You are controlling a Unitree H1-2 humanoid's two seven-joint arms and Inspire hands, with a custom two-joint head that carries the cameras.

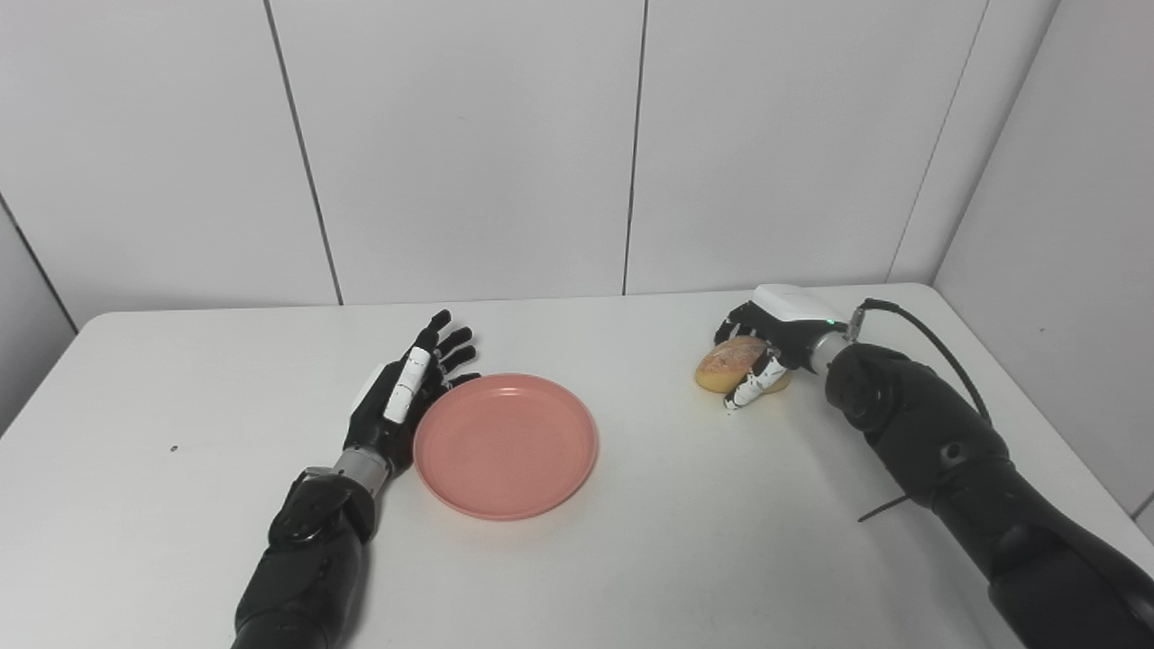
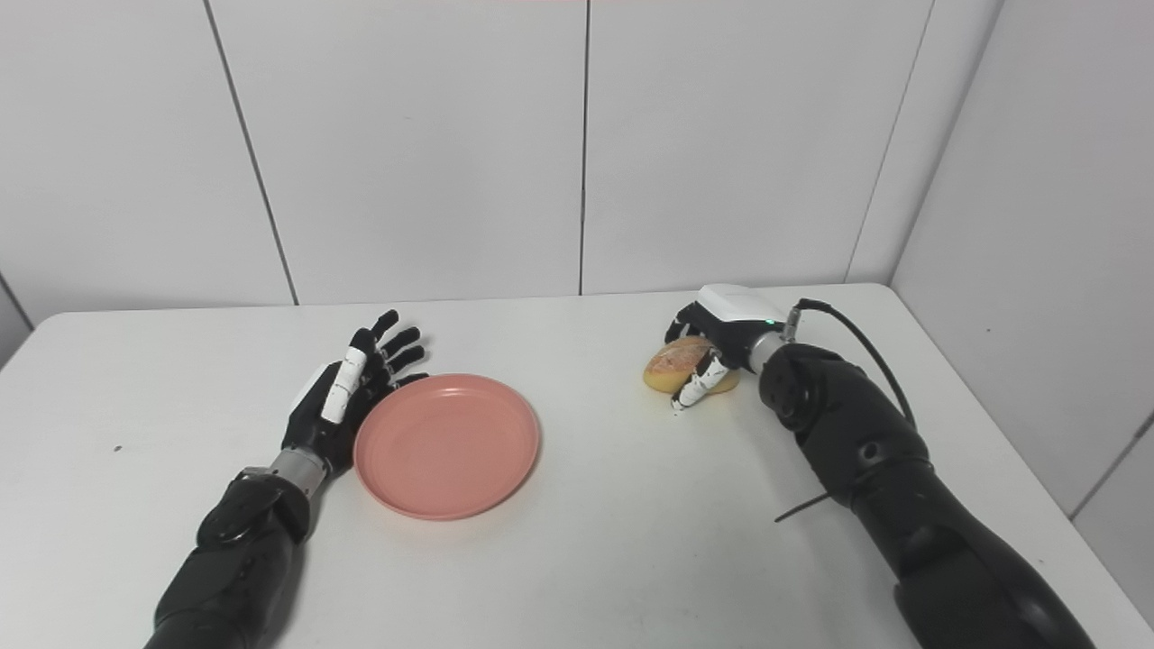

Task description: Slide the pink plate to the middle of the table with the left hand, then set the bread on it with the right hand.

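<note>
The pink plate lies flat near the middle of the white table. My left hand rests open against the plate's left rim, fingers spread and pointing away. At the right back of the table lies the bread, a golden roll. My right hand sits over the roll's right side with its fingers curled down around it; the bread still rests on the table.
White wall panels close off the back and right side. A black cable loops off the right wrist. A small dark speck marks the table at the left.
</note>
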